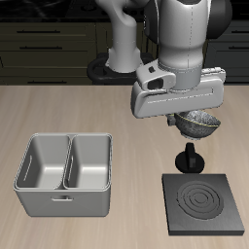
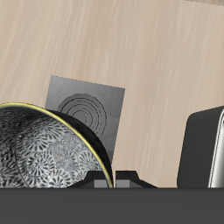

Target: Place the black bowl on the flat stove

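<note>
The gripper (image 1: 195, 115) carries the bowl (image 1: 199, 122) in the air, fingers clamped on its rim, behind the stove (image 1: 203, 202) and well above the table (image 1: 68, 107). In the wrist view the bowl (image 2: 44, 149) fills the foreground, with the stove (image 2: 86, 106) beyond it. The stove's black knob (image 1: 190, 159) stands between bowl and rings. To finish the step well, carry the bowl forward over the knob with clearance, centre it over the rings, lower it level, then release. The grey tray (image 1: 66, 173) lies well aside.
</note>
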